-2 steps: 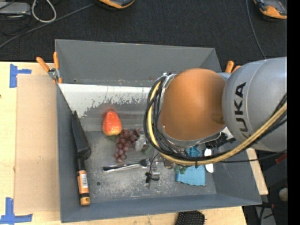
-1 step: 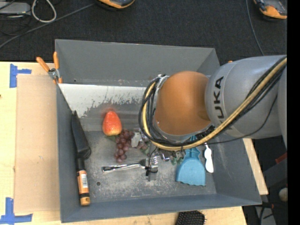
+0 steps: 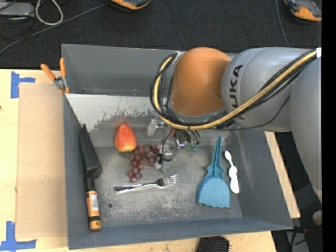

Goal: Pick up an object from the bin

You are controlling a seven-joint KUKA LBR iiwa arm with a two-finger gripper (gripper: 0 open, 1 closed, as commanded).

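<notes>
1. Centre of the frame: a bunch of dark purple grapes [image 3: 140, 161] lies on the bin [image 3: 105, 70] floor, and that is the thing nearest the jaws.
2. The jaws hang at the bunch's right end, right up against the topmost grapes. Whether they touch the fruit is not clear from up here.
3. Jaws wide or narrow? I cannot tell; the tip is small and dark against the grapes, and nothing can be seen gripped between them.
4. Just up and left of the grapes there is a red strawberry [image 3: 125, 138], its tip pointing toward the back wall, close to the bunch but apart from it.
5. Right below the grapes lies a silver fork [image 3: 147, 185], nearly level, with its tines toward the right.
6. Out to the right, well apart from the grapes, is a blue dustpan-shaped scoop [image 3: 214, 188], its narrow handle pointing up the frame and its wide end down.
7. A white plastic piece [image 3: 231, 172] lies against the scoop's right side.
8. Along the left wall runs a long black tool [image 3: 88, 159] with an orange end [image 3: 93, 209] toward the lower left corner.
9. Above it all, the orange wrist cover [image 3: 199, 83] and the grey arm [image 3: 273, 88] come in from the right, with yellow-and-black cables looped around the cover.
</notes>
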